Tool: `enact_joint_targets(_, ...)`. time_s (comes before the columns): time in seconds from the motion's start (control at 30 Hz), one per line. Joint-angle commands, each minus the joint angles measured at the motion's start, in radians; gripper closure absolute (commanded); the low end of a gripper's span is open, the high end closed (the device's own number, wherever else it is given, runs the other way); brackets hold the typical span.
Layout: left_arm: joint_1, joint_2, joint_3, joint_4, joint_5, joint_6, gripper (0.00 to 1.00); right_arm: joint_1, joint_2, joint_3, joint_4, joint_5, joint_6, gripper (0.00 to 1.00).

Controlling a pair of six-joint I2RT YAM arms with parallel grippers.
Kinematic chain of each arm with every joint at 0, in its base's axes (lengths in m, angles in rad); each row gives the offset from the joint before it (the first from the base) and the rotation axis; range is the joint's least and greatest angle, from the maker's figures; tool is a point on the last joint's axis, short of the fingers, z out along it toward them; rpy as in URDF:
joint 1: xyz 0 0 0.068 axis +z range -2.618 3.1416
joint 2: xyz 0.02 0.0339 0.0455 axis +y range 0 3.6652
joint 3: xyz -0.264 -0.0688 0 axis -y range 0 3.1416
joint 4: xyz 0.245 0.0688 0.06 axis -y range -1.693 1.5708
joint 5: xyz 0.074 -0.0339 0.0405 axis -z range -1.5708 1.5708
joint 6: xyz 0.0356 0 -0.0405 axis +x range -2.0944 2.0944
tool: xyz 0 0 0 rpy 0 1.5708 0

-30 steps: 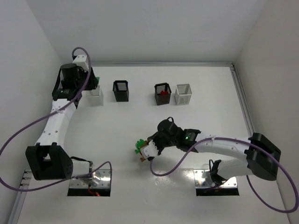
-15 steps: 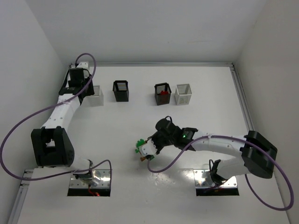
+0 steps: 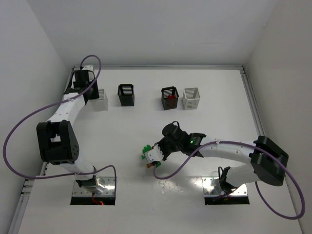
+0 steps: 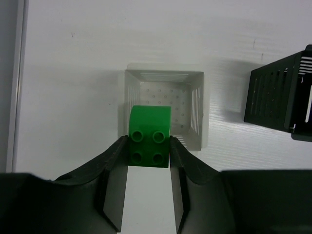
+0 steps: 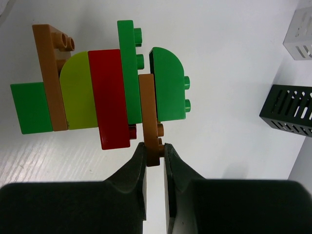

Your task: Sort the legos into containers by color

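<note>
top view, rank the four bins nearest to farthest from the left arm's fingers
1. left white bin, far left of the row, just ahead of the left fingers
2. left black bin, next along, left of centre
3. right black bin, right of centre, red legos inside
4. right white bin, far right end of the row
</note>
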Motion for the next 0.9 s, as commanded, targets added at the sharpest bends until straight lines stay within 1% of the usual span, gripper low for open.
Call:
enact_joint_targets(0.0, 0.015, -0.001, 0.058, 0.037, 0.017, -0.012, 0.60, -0.002, -0.004, 0.026, 0.039, 0.002, 0.016, 1.00)
enact_joint_targets(0.1, 0.015, 0.009, 0.068, 0.037, 0.037, -0.012, 0.37, -0.002, -0.004, 0.026, 0.048, 0.002, 0.016, 1.00)
enact_joint_targets(0.13, 0.015, -0.004, 0.068, 0.037, 0.058, -0.012, 0.31, -0.002, -0.004, 0.026, 0.048, 0.002, 0.016, 1.00)
enact_joint_targets(0.17, 0.015, -0.013, 0.068, 0.037, 0.070, -0.012, 0.30, -0.002, -0.004, 0.026, 0.057, 0.002, 0.016, 1.00)
enact_joint_targets(0.2, 0.015, -0.040, 0.058, 0.037, 0.081, -0.003, 0.30, -0.002, -0.004, 0.026, 0.057, 0.002, 0.016, 1.00)
enact_joint_targets(0.3, 0.024, -0.103, 0.003, 0.046, 0.173, 0.032, 0.30, -0.002, -0.004, 0.026, 0.057, 0.002, 0.016, 1.00)
enact_joint_targets(0.33, 0.033, -0.158, -0.016, 0.035, 0.362, 0.064, 0.31, -0.002, -0.014, 0.026, 0.057, 0.002, 0.016, 1.00)
enact_joint_targets(0.37, 0.033, -0.187, -0.033, 0.017, 0.474, 0.105, 0.33, -0.002, -0.014, 0.017, 0.071, 0.002, 0.016, 1.00)
enact_joint_targets(0.4, 0.042, -0.218, -0.075, -0.001, 0.576, 0.180, 0.33, -0.002, -0.026, 0.017, 0.083, 0.002, 0.016, 1.00)
enact_joint_targets(0.43, 0.030, -0.265, -0.091, -0.076, 0.756, 0.222, 0.33, -0.002, -0.026, 0.017, 0.083, 0.002, 0.016, 1.00)
enact_joint_targets(0.47, 0.013, -0.278, -0.091, -0.134, 0.820, 0.273, 0.33, -0.002, -0.026, 0.017, 0.083, 0.002, 0.016, 1.00)
enact_joint_targets(0.5, -0.032, -0.278, -0.102, -0.193, 0.865, 0.361, 0.33, -0.002, -0.026, 0.017, 0.096, 0.002, 0.007, 1.00)
enact_joint_targets(0.53, -0.052, -0.287, -0.114, -0.246, 0.908, 0.402, 0.32, -0.002, -0.026, 0.028, 0.096, 0.002, -0.004, 1.00)
enact_joint_targets(0.57, -0.071, -0.287, -0.123, -0.335, 0.967, 0.438, 0.32, -0.002, -0.026, 0.028, 0.096, 0.002, -0.016, 1.00)
enact_joint_targets(0.6, -0.111, -0.287, -0.146, -0.374, 0.989, 0.475, 0.32, -0.002, -0.026, 0.028, 0.117, 0.002, -0.037, 1.00)
enact_joint_targets(0.63, -0.128, -0.287, -0.160, -0.403, 1.005, 0.532, 0.32, 0.010, -0.026, 0.028, 0.126, 0.002, -0.050, 1.00)
enact_joint_targets(0.73, -0.183, -0.260, -0.198, -0.457, 1.055, 0.555, 0.32, 0.019, -0.017, 0.038, 0.154, 0.002, -0.082, 1.00)
enact_joint_targets(0.77, -0.192, -0.251, -0.199, -0.481, 1.096, 0.564, 0.31, 0.019, -0.017, 0.049, 0.169, 0.016, -0.082, 1.00)
enact_joint_targets(0.87, -0.240, -0.197, -0.199, -0.520, 1.135, 0.565, 0.31, 0.019, 0.009, 0.061, 0.221, 0.043, -0.093, 1.00)
